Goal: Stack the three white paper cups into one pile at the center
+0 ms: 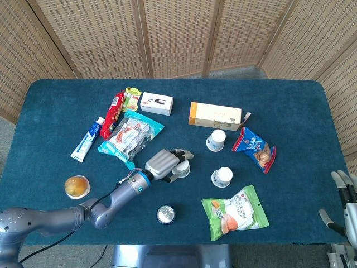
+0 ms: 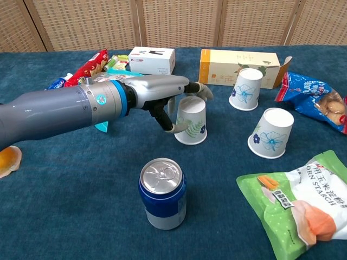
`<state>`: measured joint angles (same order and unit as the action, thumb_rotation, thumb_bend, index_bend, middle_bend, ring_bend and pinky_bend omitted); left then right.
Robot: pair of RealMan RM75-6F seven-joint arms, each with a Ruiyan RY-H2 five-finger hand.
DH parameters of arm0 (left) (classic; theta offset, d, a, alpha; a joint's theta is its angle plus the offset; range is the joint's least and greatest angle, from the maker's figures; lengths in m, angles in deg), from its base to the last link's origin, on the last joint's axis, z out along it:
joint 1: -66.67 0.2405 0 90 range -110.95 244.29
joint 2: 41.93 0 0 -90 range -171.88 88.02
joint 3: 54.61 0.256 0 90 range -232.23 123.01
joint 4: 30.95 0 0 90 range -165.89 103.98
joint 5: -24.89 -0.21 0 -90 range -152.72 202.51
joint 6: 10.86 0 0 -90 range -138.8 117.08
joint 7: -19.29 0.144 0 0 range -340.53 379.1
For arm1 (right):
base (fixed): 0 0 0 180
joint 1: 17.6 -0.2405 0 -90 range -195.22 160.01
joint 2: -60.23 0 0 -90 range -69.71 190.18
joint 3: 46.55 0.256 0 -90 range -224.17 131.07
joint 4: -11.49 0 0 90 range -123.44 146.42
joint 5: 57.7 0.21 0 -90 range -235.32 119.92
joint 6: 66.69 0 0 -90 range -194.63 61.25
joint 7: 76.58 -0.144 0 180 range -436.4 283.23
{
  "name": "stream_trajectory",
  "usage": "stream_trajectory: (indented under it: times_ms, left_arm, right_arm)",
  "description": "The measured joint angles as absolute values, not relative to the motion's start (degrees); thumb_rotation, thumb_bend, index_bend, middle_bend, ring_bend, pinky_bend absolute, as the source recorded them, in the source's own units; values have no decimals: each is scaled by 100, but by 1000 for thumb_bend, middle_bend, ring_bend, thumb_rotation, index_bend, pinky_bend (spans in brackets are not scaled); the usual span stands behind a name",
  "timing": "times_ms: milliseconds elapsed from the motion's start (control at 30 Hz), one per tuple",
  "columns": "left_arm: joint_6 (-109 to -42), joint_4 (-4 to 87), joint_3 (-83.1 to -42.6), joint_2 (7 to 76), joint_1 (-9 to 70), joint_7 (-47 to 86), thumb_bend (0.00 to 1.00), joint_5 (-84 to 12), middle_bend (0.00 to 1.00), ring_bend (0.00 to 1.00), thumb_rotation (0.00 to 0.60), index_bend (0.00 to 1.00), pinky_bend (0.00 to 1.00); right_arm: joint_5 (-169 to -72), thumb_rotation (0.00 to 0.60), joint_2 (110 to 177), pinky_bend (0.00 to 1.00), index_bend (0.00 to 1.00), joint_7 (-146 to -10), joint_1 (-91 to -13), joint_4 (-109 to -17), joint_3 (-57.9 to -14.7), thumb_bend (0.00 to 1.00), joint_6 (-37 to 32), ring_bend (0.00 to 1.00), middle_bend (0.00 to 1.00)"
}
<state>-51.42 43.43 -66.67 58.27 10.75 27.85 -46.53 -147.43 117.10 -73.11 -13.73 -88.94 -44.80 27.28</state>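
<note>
Three white paper cups stand upside down on the blue table (image 1: 290, 106). My left hand (image 2: 172, 102) (image 1: 167, 163) grips the green-leaf cup (image 2: 191, 121) near the table's middle, fingers over its top and thumb at its left side; its rim rests on the cloth. In the head view this cup (image 1: 183, 168) is mostly hidden by the hand. Two blue-flower cups stand to the right: one (image 2: 246, 89) (image 1: 216, 139) by the cream box, one (image 2: 271, 133) (image 1: 222, 177) tilted, nearer the front. My right hand (image 1: 347, 196) hangs off the table's right front corner, fingers apart, holding nothing.
A blue drink can (image 2: 162, 193) stands in front of the held cup. A green corn-starch bag (image 2: 295, 203) lies front right, a blue snack bag (image 2: 314, 97) at the right. A cream box (image 2: 238, 66), white box (image 2: 152, 59) and snack packets (image 1: 127, 134) line the back and left.
</note>
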Motion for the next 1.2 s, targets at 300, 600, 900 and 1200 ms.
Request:
stream_trajectory:
  times_ms: [300, 600, 900, 1200]
  left_arm:
    - [-5478, 5161, -6656, 5189, 1231, 2892, 458, -4661, 0, 0, 600, 0, 177]
    - [-6255, 6625, -6399, 3825, 1895, 3038, 457, -4802, 0, 0, 600, 0, 150]
    - [-7334, 7647, -5934, 2468, 2898, 2911, 458, -5240, 0, 0, 600, 0, 146]
    - [-8263, 8023, -5511, 1541, 3811, 2433, 458, -5886, 0, 0, 600, 0, 135]
  right_arm:
    - [-14709, 591, 11731, 359, 0, -7337, -1486, -8879, -4434, 281, 2538, 24, 37]
    - [-14688, 600, 11833, 360, 0, -7280, -1874, -8864, -4363, 281, 1947, 6, 24]
    - [-14514, 600, 11985, 359, 0, -6911, -2490, -8997, -4210, 280, 1112, 0, 0]
    - [-14230, 583, 12220, 347, 0, -6432, -3059, -9142, -4085, 281, 386, 0, 0]
